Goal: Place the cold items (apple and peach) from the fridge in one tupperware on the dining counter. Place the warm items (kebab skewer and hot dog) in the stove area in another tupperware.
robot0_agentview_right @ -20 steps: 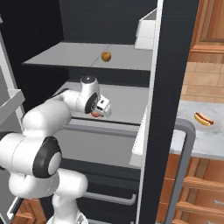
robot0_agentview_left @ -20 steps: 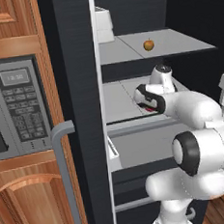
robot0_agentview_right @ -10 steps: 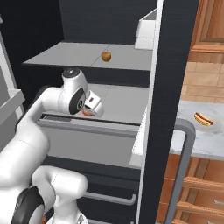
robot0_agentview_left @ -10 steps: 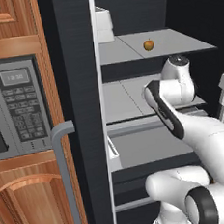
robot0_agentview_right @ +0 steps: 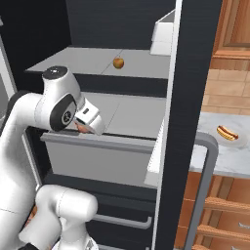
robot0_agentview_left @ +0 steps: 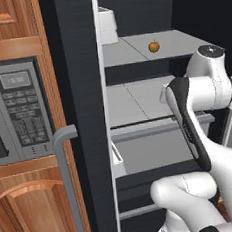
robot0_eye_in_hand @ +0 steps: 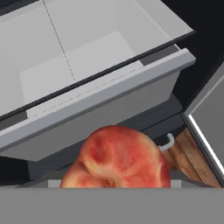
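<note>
**Peach in my grip at the open fridge**

My gripper [robot0_agentview_right: 84, 128] is pinching the peach [robot0_eye_in_hand: 120, 158]; the red-orange fruit sits right up against the hand camera, at the bottom of that view. In the right base view a sliver of it shows under my hand, just in front of the drawer's [robot0_agentview_right: 97, 158] front edge. My fingertips are hidden behind the fruit, so I judge the hold from the peach sitting at the hand.

Beyond the peach, the grey drawer sits in its place inside the fridge [robot0_agentview_left: 83, 116], its front rim [robot0_eye_in_hand: 100, 103] running across below my hand. Above it lies the middle shelf [robot0_agentview_left: 131, 101], bare where I can see it.

Farther back and higher, the apple [robot0_agentview_left: 154, 46] rests near the middle of the upper shelf [robot0_agentview_right: 78, 61], well apart from my hand. A white bin is fixed to the inside of the open door.

Outside the fridge, the hot dog [robot0_agentview_right: 227, 133] lies on a plate [robot0_agentview_right: 238, 141] on the counter [robot0_agentview_right: 219, 158] past the open door's handle [robot0_agentview_right: 207, 185]. On the other side, a microwave [robot0_agentview_left: 14, 110] is built into the wooden cabinets [robot0_agentview_left: 26, 207].
</note>
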